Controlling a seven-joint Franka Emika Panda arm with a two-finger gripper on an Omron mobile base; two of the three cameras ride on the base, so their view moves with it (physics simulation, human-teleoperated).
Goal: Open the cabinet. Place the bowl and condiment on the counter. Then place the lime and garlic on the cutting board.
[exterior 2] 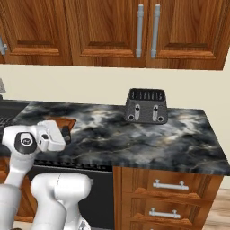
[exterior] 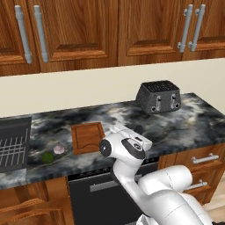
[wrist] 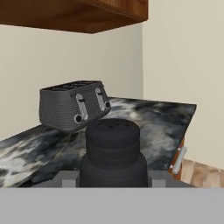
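Note:
My gripper (wrist: pixel 113 180) is shut on the condiment (wrist: pixel 113 151), a small black bottle that stands upright between the jaws. In the right base view the gripper (exterior 2: pixel 67 133) hovers low over the counter (exterior 2: pixel 148 139), at the right edge of the cutting board (exterior 2: pixel 60 121). The brown cutting board (exterior: pixel 88 137) lies bare. Left of it on the counter sit the pink-white garlic (exterior: pixel 59 149) and the green lime (exterior: pixel 47 157). The reddish-brown cabinet (exterior 2: pixel 108 27) above has both doors shut. The bowl is out of view.
A dark toaster (exterior: pixel 158 96) stands at the back right of the counter, against the wall. A dark sink rack (exterior: pixel 13 143) lies at the far left. Base drawers with grey handles (exterior 2: pixel 168 185) sit under the counter's right end.

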